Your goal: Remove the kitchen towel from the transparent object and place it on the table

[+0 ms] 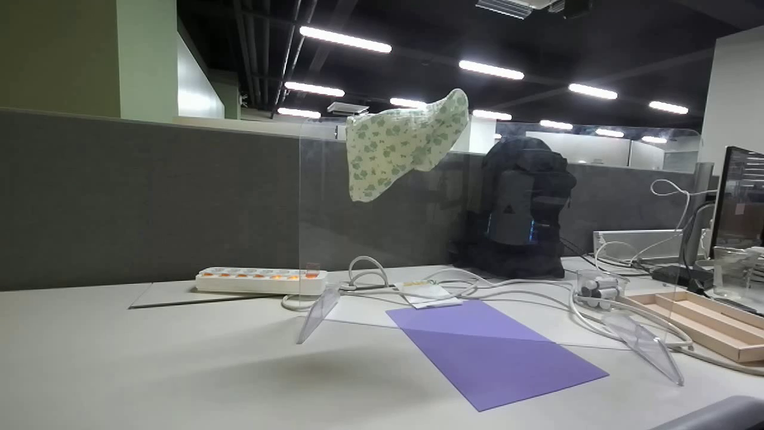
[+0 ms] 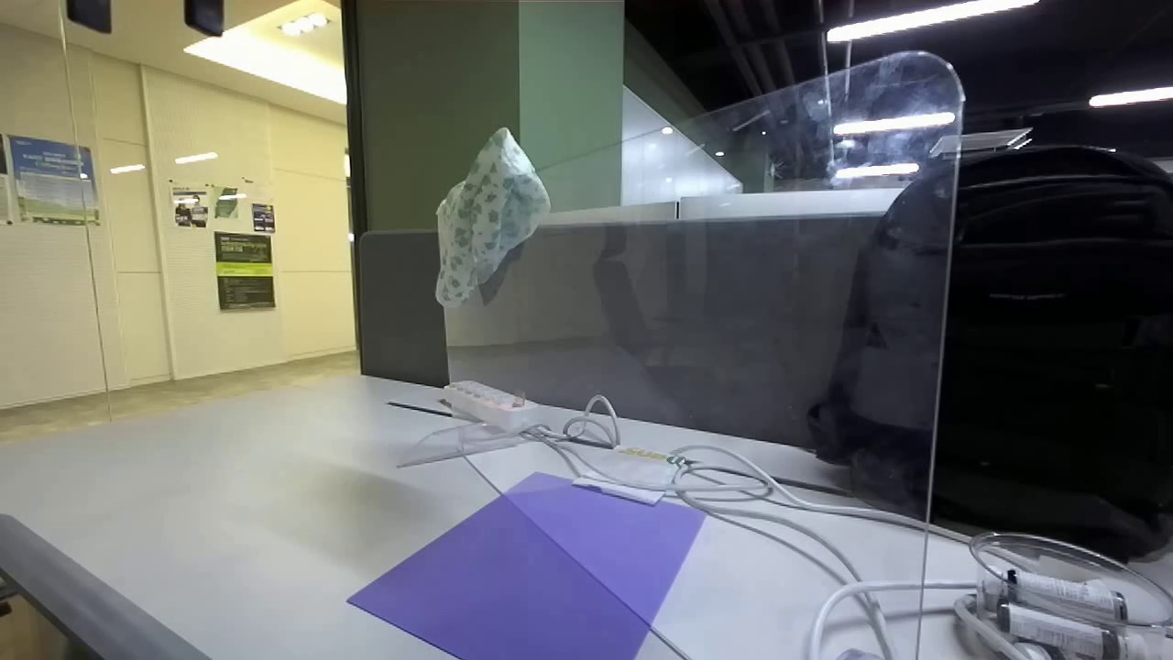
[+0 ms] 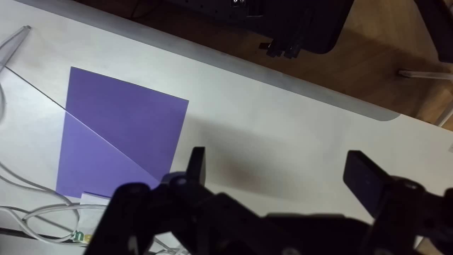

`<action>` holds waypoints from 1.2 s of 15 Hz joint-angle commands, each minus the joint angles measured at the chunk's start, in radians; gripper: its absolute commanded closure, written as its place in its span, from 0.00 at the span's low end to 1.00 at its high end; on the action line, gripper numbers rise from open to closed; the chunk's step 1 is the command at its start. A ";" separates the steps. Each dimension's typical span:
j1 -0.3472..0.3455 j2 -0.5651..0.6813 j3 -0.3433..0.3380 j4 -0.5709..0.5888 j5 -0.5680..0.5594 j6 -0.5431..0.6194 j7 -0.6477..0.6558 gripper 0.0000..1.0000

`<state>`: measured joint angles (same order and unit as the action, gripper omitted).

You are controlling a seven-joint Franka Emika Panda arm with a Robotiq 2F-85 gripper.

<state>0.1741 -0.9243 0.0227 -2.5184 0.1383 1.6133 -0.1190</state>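
Patterned kitchen towel [image 1: 406, 146] hanging over the top left of a transparent panel [image 2: 715, 302], apart from the gripper [image 3: 277, 157], fingers [image 3: 366, 182] spread wide and holding nothing, white packet [image 3: 93, 219] on the bench [image 1: 179, 346], its lettering [image 2: 649, 454] unreadable

You have a long dark-grey partition [image 1: 149, 197], glowing white tube lights [image 1: 345, 39] beneath a black ceiling [image 1: 430, 30], cream panelled walls [image 2: 312, 211] and brown wood-patterned flooring [image 3: 375, 67].
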 commanded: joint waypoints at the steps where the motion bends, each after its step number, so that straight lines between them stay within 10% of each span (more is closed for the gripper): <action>1: -0.046 -0.015 0.026 -0.009 -0.033 0.050 0.019 0.00; 11: -0.254 0.030 0.033 -0.045 -0.293 0.520 0.136 0.00; 18: -0.227 0.250 -0.079 -0.013 -0.188 0.774 0.073 0.00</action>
<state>-0.0974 -0.7676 -0.0054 -2.5673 -0.0980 2.3350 -0.0270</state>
